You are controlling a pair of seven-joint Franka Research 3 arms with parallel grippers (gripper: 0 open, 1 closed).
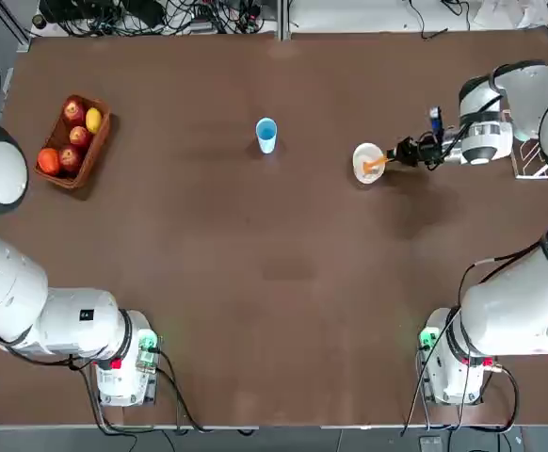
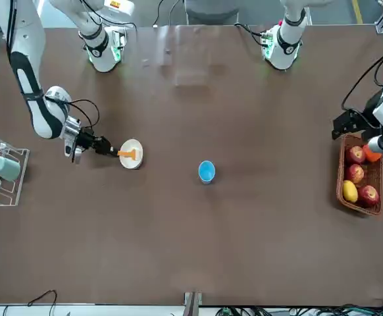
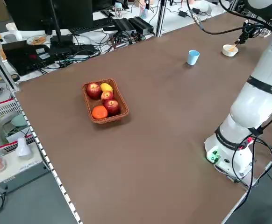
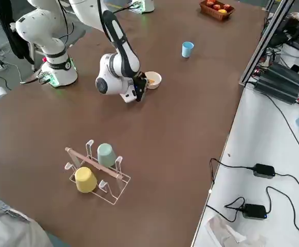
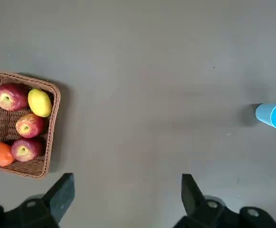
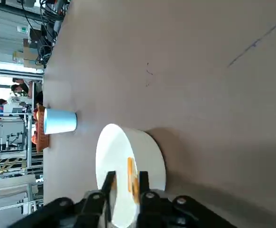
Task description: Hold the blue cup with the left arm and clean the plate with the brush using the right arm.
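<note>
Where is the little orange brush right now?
In the top view the brush lies in the white plate on the robot's right side, at the right gripper, right of the blue cup.

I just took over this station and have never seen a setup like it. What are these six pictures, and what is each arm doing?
Two white robot arms share a brown table. The pictures are one overhead, one from across the table, two from the sides and one camera on each wrist. The right gripper reaches sideways to the plate, its fingers around the orange handle of the brush that lies in the dish. The left gripper hangs open, high near the fruit basket, holding nothing. The blue cup stands alone mid-table, untouched. A wire rack with two cups sits on the right arm's side.
</note>
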